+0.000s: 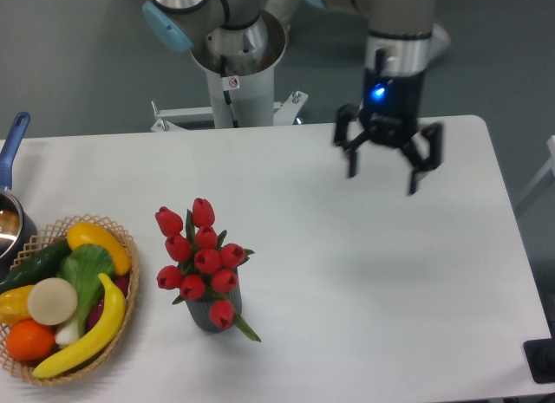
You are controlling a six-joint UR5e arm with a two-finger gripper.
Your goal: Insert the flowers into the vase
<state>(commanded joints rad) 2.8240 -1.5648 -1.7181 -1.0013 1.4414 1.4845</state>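
Observation:
The flowers point(201, 257), a bunch of red tulip buds with green stems and leaves, stand in the small dark grey vase point(208, 316) at the front left of the white table. The buds spread wider than the vase and hide its mouth. One bud droops over the vase's right side. My gripper point(382, 171) hangs above the back right of the table, far to the upper right of the flowers. Its fingers are spread open with nothing between them.
A wicker basket point(127, 286) of fruit and vegetables sits at the left front edge. A blue-handled metal pot point(12, 152) shows at the far left edge. The arm's base column point(237, 74) stands behind the table.

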